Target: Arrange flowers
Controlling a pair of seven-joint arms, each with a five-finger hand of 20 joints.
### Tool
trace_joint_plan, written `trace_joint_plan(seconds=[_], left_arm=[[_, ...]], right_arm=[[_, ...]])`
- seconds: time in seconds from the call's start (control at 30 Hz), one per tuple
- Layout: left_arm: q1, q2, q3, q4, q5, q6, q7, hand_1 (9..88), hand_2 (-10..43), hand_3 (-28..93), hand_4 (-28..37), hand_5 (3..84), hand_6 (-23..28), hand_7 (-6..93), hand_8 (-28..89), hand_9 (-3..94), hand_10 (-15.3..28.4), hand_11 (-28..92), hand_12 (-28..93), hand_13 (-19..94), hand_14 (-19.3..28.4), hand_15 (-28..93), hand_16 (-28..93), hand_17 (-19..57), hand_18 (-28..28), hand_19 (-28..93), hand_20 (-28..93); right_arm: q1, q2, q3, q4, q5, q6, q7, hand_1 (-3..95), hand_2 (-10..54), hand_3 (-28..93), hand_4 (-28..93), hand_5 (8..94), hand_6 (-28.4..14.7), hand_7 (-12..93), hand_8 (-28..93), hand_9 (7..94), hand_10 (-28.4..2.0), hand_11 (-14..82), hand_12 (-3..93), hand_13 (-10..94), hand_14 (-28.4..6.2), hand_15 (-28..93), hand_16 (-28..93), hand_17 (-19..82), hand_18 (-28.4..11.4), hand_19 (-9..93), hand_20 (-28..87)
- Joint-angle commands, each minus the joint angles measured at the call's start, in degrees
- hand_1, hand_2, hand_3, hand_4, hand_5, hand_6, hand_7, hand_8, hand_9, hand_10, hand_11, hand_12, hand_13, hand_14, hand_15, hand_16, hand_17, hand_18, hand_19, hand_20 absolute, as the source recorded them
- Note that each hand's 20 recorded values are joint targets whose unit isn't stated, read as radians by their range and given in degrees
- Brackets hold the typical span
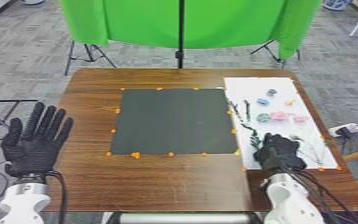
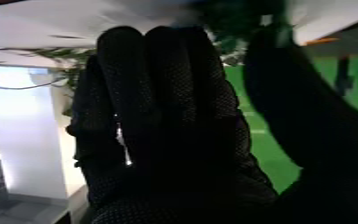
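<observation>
Dark green leaves mark the sprig [image 1: 254, 140] which matters now, lying on the white sheet [image 1: 246, 85] along the right edge of the desk [image 1: 87, 175], toward the near right corner. Its leafy part is close to the thumb and fingertips. Its long axis goes roughly from the far edge of the desk to the near edge, leaning a little, so it runs almost the same way as the fingers point, not across them.

The right hand is closed: the fingers are curled, the thumb is drawn in, and the wrist view shows green foliage [image 2: 230, 22] in the space between them. Whether this foliage touches the glove, or is in the hand's grip, I cannot tell.

The left hand [image 1: 33, 150], with its fingers spread, is beside the left edge of the desk, well apart from the sprig, so the right one is clearly the nearer for this work. In my judgement, the thumb should hold from the side, across the stem, because a pinch along its length could let it roll away
</observation>
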Motion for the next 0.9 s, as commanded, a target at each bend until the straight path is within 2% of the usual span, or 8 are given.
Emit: trace_joint_plan(seconds=[0.03, 0.1, 0.17, 0.47, 0.5, 0.6, 0.73, 0.9], left_arm=[[1.11, -0.68, -0.03, -0.11, -0.41, -0.18, -0.87, 28.0, 14.2, 75, -28.3, 44.8, 8.5, 7.8, -9, 38.2, 13.9, 15, 7, 26, 13.1, 24, -7, -6.1, 11.7, 30, 10], [0.94, -0.69, -0.12, 0.02, -0.42, -0.20, -1.04, 28.1, 14.1, 75, -28.3, 44.7, 8.5, 7.8, -9, 38.3, 13.8, 15, 7, 26, 13.2, 24, -7, -6.1, 11.7, 31, 10], [1.17, -0.71, -0.23, -0.01, -0.42, -0.32, -0.93, 28.1, 14.1, 75, -28.3, 44.7, 8.6, 7.8, -8, 38.3, 13.9, 15, 7, 26, 13.2, 24, -7, -6.1, 11.8, 30, 10], [1.51, -0.70, -0.30, 0.17, -0.70, -0.72, -1.00, 28.2, 13.9, 74, -28.3, 44.7, 8.5, 7.6, -8, 38.6, 13.9, 15, 7, 27, 13.2, 24, -7, -6.1, 11.8, 30, 10], [1.51, -0.62, -0.29, 0.17, -1.13, -0.77, -0.96, 28.2, 13.9, 75, -28.3, 44.7, 8.5, 7.6, -8, 38.6, 13.9, 15, 7, 27, 13.2, 24, -7, -6.0, 11.8, 30, 10], [1.82, -0.45, -0.31, 0.02, -1.02, -0.49, -0.42, 28.1, 13.8, 74, -28.3, 44.6, 8.5, 7.4, -9, 38.5, 13.9, 15, 7, 27, 13.2, 24, -7, -5.9, 11.8, 30, 10], [2.23, -0.12, -0.62, -0.25, -1.25, 0.01, 0.17, 28.2, 13.7, 74, -28.3, 44.5, 8.5, 7.5, -8, 38.5, 13.8, 15, 7, 27, 13.1, 23, -7, -5.9, 11.8, 30, 10], [2.13, 0.48, -0.53, -0.15, -1.44, 0.14, 0.58, 28.1, 13.6, 74, -28.3, 44.4, 8.4, 7.5, -8, 38.5, 13.9, 15, 7, 27, 13.1, 23, -7, -5.9, 11.8, 30, 10]], right_arm=[[-3.40, -1.22, -3.92, 4.87, 0.22, -1.52, -0.08, 56.7, -9.5, 69, -28, 78.0, -2.0, 31, 1, 80.6, -13.1, 24.8, 42.8, 67, -12.9, 55, 30, 29, -26.1, 84, 30], [-4.30, -1.08, -2.56, 5.27, 2.09, 3.01, -3.09, 59.2, -9.5, 70, -28, 81.1, -1.8, 33, 3, 85.2, -12.8, 21.4, 45.7, 70, -11.2, 50, 37, 31, -26.2, 85, 30], [-4.11, -0.37, -2.89, 5.74, 1.72, 9.15, -1.59, 59.9, -9.5, 72, -28, 82.7, -1.8, 34, 6, 87.0, -12.7, 20.3, 46.5, 72, -10.7, 48, 40, 31, -26.0, 85, 30], [2.31, 0.78, -4.34, 3.11, 5.41, 28.22, 2.80, 52.8, -9.5, 84, -23, 82.0, -2.0, 39, 10, 88.1, -11.9, 20.4, 44.7, 75, -10.0, 45, 40, 33, -26.3, 86, 28], [3.07, 0.90, -4.71, 2.32, 6.66, 29.24, 3.07, 52.4, -9.5, 84, -22, 82.0, -1.9, 39, 10, 88.2, -12.0, 20.6, 44.8, 75, -10.2, 45, 40, 33, -26.5, 86, 28], [4.86, 1.95, -6.04, 0.15, 9.14, 31.16, 3.07, 51.7, -9.5, 85, -22, 81.9, -1.9, 39, 11, 88.1, -11.9, 21.0, 45.2, 75, -10.3, 45, 40, 33, -26.8, 87, 28], [8.86, 2.85, -8.96, -2.19, 14.78, 29.71, 2.96, 51.3, -9.5, 85, -21, 81.7, -1.9, 40, 11, 87.8, -12.0, 21.7, 45.4, 75, -10.3, 46, 40, 33, -27.0, 87, 28], [15.78, 1.78, -13.97, -2.60, 19.96, 29.23, 3.80, 50.8, -9.5, 86, -20, 81.3, -1.8, 40, 12, 87.3, -12.0, 22.6, 45.5, 74, -10.4, 47, 40, 33, -27.1, 87, 28]])
